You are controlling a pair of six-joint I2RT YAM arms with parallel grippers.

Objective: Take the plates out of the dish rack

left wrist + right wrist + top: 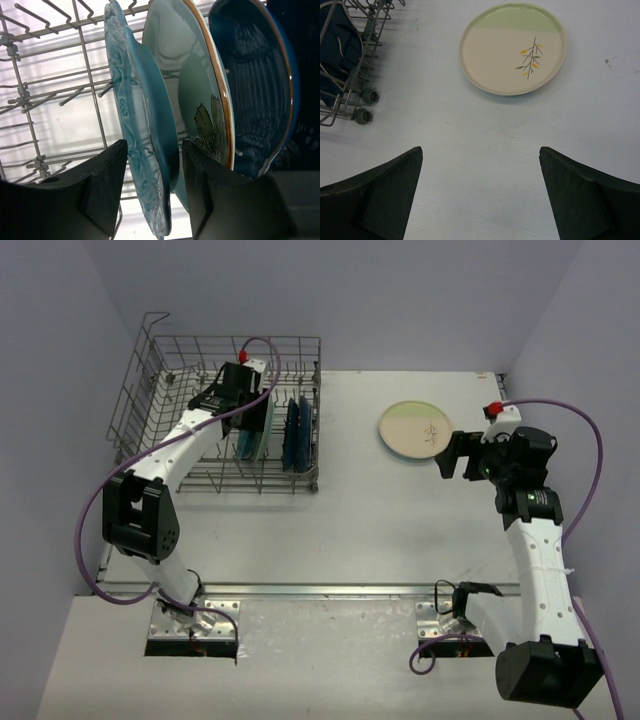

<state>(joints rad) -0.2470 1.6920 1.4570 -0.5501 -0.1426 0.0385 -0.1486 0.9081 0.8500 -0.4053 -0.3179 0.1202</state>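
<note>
The dish rack (140, 390) stands at the far left of the tabletop (380, 520), and its right side ends just short of the middle. The left pincer (154, 150) is down inside it, straddling the rim of a teal scalloped plate (145, 115) that stands on edge among the tines. One finger (100, 190) sits hard by the plate's left face and the other by its right. Whether they press on it or leave a sliver of gap cannot be told.

Just right of the teal plate, almost touching it, stands a pale green plate (200, 75) with a brown rim and a leaf motif. Beyond that is a dark blue plate (255, 85). The right-hand finger fills the narrow slot between the teal and the green plate. To the left of the teal plate only tines and wire show.

The right pincer (480, 155) hangs released over bare tabletop, its fingers wide apart and holding nothing. Ahead of it a cream plate (512, 47) with a green band and a twig motif lies flat. This plate is well apart from the rack's wheeled corner (367, 105), with a broad strip of tabletop between them. In the overhead view it lies toward the far right, near the right pincer and inside the tabletop's far edge.
</note>
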